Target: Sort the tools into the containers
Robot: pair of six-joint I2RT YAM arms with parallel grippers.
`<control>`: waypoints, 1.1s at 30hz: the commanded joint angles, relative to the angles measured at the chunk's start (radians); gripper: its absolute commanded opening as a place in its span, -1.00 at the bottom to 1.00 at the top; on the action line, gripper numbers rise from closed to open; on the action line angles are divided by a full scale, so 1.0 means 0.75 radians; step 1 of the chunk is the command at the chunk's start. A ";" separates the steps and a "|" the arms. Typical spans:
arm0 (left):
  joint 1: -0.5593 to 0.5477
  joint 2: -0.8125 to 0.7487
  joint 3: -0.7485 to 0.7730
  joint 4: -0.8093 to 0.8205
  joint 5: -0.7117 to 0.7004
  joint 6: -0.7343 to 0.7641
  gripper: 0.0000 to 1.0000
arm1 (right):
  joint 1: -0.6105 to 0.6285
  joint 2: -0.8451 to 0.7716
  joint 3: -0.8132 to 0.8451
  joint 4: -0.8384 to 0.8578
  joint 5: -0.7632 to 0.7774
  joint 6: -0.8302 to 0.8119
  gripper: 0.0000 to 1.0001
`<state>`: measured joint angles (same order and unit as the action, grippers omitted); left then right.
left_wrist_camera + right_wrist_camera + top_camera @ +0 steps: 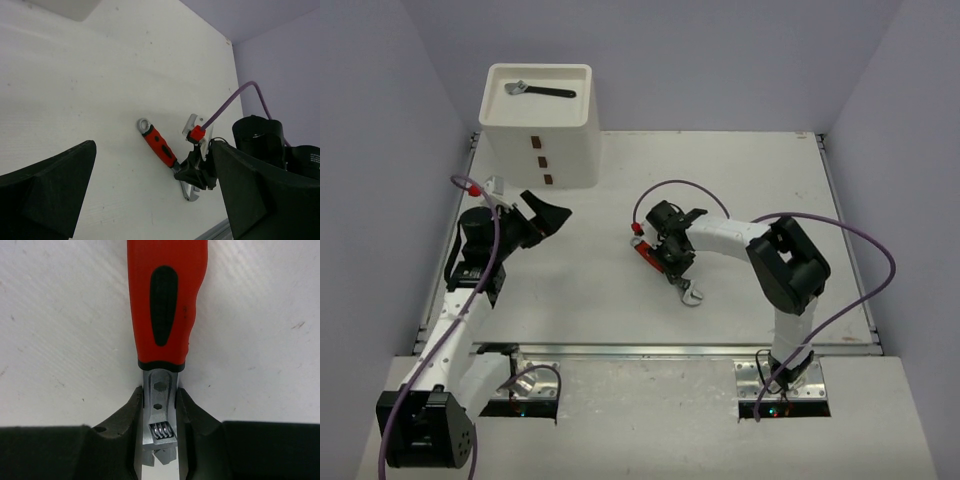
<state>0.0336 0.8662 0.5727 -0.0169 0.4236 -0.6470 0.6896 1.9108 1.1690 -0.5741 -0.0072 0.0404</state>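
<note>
A red-and-black-handled adjustable wrench [165, 305] lies on the white table, its red handle [647, 254] pointing left and its silver head [691, 294] toward the front. My right gripper [160, 395] is shut on the wrench's metal neck just below the handle, with both fingers [127, 415] pressed against its sides. The left wrist view shows the same wrench [159, 146] with the right gripper [200, 172] on it. My left gripper [545, 217] hangs open and empty in front of the white containers [542, 135]. A black-handled wrench [542, 90] lies in the top tray.
The container unit stands at the back left, with small dark handles [542, 160] on its drawers and a raised tray rim [588, 95]. A purple cable [685, 186] loops over the right arm. A metal rail [670, 350] runs along the table's front edge.
</note>
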 commanded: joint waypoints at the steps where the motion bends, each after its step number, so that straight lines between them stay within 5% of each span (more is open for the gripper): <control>1: -0.115 0.107 -0.211 0.366 0.079 -0.226 1.00 | 0.026 -0.215 -0.072 0.093 -0.050 0.048 -1.00; 13: -0.446 0.493 -0.478 1.264 -0.072 -0.693 1.00 | 0.029 -0.450 -0.189 0.178 -0.123 0.089 -1.00; 20: -0.658 0.557 -0.442 1.384 -0.317 -0.733 0.98 | 0.078 -0.491 -0.114 0.144 -0.175 0.155 -1.00; 33: -0.772 0.816 -0.384 1.539 -0.354 -0.796 0.36 | 0.187 -0.585 -0.030 0.107 -0.247 0.155 -1.00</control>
<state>-0.5213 1.4705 0.2559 1.0158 0.1903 -1.2237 0.8098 1.5438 1.0701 -0.5398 -0.1499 0.1543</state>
